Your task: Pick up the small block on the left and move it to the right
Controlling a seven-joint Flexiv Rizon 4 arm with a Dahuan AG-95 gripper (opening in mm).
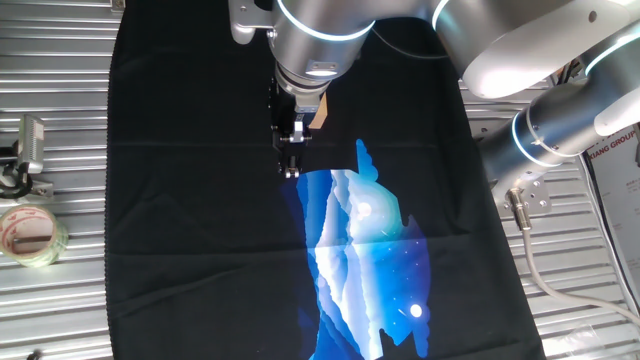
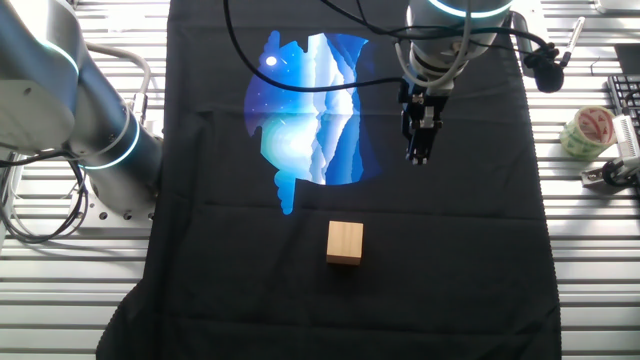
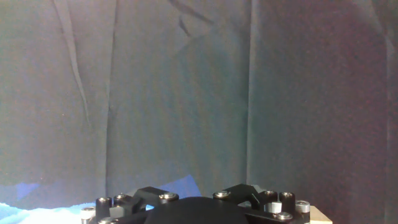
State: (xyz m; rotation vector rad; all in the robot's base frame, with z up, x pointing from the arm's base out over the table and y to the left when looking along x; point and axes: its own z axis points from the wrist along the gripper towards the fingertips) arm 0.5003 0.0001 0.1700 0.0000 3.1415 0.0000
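The small block is a plain light-tan wooden cube resting on the black cloth. In one fixed view only its edge shows behind the hand, and in the hand view just a tan corner shows at the bottom right. My gripper hangs above the cloth beside the blue mountain print, well apart from the block, with nothing in it. Both fixed views see its fingers side-on, from the front and from behind. The hand view shows only the finger base, so the gap between the fingers is hidden.
A roll of clear tape lies on the slatted metal table beside the cloth, seen again in the other fixed view. A metal clamp sits near it. The arm's silver body stands at the cloth's side.
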